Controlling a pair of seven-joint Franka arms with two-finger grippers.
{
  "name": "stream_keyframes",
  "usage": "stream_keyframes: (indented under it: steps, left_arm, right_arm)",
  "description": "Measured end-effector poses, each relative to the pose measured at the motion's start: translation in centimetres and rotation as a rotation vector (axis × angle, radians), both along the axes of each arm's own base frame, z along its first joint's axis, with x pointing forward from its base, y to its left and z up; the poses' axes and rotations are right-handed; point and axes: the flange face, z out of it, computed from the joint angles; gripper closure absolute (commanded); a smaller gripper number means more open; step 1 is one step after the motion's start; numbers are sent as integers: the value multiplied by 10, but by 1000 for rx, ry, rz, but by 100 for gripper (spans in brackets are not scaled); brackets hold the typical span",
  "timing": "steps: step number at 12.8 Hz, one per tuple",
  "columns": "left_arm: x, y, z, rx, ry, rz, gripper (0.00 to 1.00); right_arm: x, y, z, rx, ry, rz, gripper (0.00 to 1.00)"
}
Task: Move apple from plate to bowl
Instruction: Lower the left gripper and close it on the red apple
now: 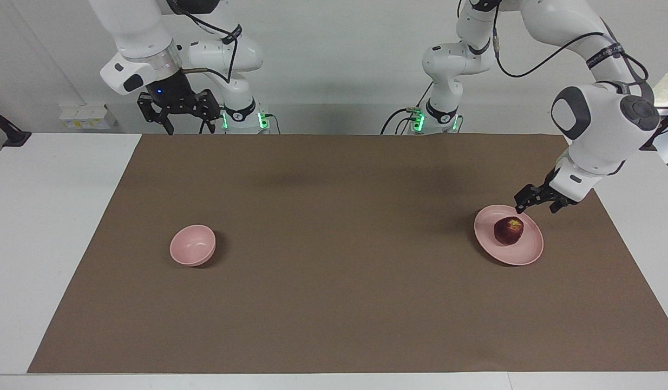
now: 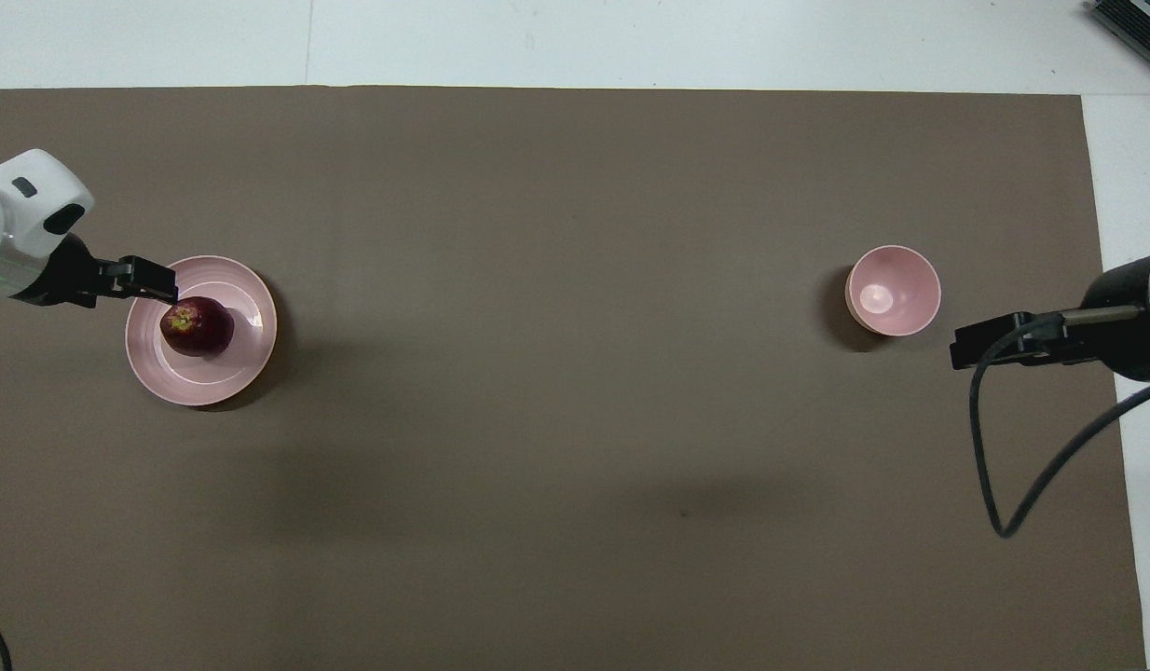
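Note:
The dark-red apple (image 1: 508,230) sits on the pale-pink plate (image 1: 530,250) toward the left arm's end of the table; the apple (image 2: 196,325) and the plate (image 2: 235,359) also show in the overhead view. My left gripper (image 1: 521,205) hangs just over the plate's rim on the robots' side, close beside the apple and apart from it; it also shows in the overhead view (image 2: 163,283). The small deep pink bowl (image 1: 192,245) stands empty toward the right arm's end, also seen from overhead (image 2: 893,290). My right gripper (image 1: 188,125) (image 2: 968,349) waits raised and open near its base, empty; from overhead it is beside the bowl.
A brown mat (image 1: 334,303) covers most of the white table (image 1: 47,227). The wide stretch of mat between plate and bowl holds nothing. A black cable (image 2: 990,447) hangs from the right arm.

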Motion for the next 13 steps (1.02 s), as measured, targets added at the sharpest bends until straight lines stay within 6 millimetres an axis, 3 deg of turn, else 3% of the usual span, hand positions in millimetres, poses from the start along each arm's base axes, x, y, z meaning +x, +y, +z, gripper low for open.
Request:
stream_keyframes:
  steps: [7,11,13]
  left_arm:
    - [1,0,-74,2,-18,4,0]
    - [-8,-1,-99,1,-3,4,0]
    - [-12,-3,-107,1,2,9,76]
  right_arm:
    - [0,0,0,0,0,0,0]
    - [0,0,0,0,0,0,0]
    - [0,0,0,0,3,0,0]
